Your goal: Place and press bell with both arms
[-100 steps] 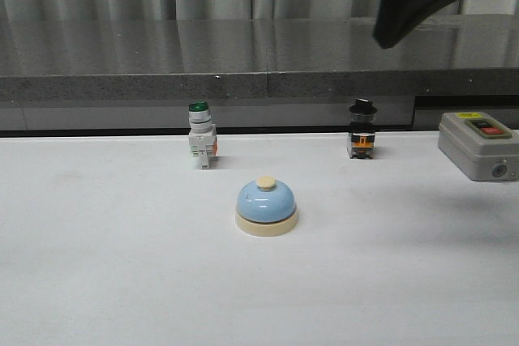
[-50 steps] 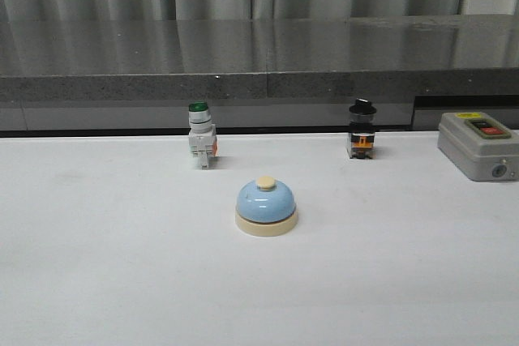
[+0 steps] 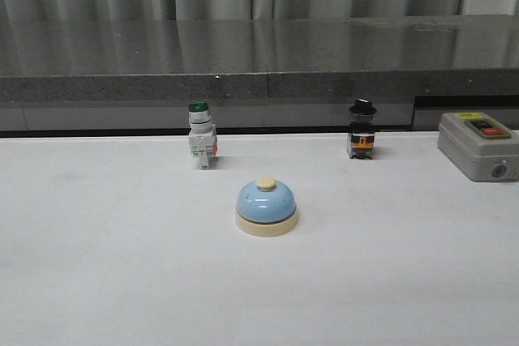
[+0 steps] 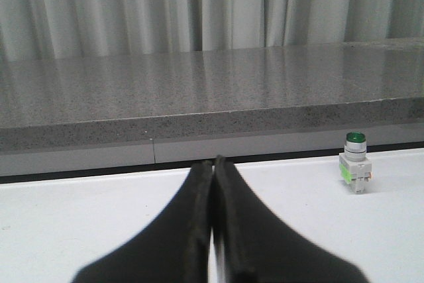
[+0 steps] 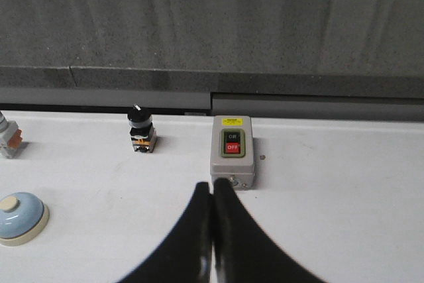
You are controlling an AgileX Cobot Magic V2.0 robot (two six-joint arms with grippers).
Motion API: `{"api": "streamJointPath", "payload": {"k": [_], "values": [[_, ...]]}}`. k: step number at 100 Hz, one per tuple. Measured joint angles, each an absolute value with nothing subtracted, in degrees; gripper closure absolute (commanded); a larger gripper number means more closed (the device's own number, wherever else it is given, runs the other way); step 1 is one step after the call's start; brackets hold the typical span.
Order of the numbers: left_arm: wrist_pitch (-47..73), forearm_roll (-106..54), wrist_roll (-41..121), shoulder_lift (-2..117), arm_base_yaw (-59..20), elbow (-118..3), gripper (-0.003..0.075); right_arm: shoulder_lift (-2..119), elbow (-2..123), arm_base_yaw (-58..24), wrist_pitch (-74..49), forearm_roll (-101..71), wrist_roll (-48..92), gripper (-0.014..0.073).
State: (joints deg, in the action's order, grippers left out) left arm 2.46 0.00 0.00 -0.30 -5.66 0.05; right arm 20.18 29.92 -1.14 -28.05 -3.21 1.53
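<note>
Sitting: the bell (image 3: 266,207) rests on the white table (image 3: 97,281) at centre frame of the front view, touching nothing.
Left side: the green-capped switch (image 3: 201,145) stands upper left of the bell, near the table's back edge, well apart from it.
Open room: bare table lies left, right and in front of the bell in the front view.
Right side: the black-knob switch (image 3: 362,130) stands upper right of the bell; the grey box (image 3: 478,146) sits at the right frame edge.
Back edge: a grey stone ledge (image 3: 259,79) runs behind the table.
Bell axis: upright, cream button on top, base flat.
Left gripper (image 4: 213,164): clenched, fingers pressed together, grasping nothing.
Right gripper (image 5: 212,187): clenched, empty, tips in line with the grey box in its wrist view; bell at lower left there.
</note>
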Motion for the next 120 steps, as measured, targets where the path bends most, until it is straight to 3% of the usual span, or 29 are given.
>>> {"api": "streamJointPath", "payload": {"k": [89, 120], "values": [[2.46, 0.0, 0.0, -0.3, -5.66, 0.05, 0.0741, 16.0, 27.96, -1.14, -28.05, -3.21, 1.53, 0.0654], [2.46, 0.0, 0.0, -0.3, -5.66, 0.05, 0.0741, 9.1, 18.3, -1.26, -20.04, -3.21, 1.53, 0.0654]]}}
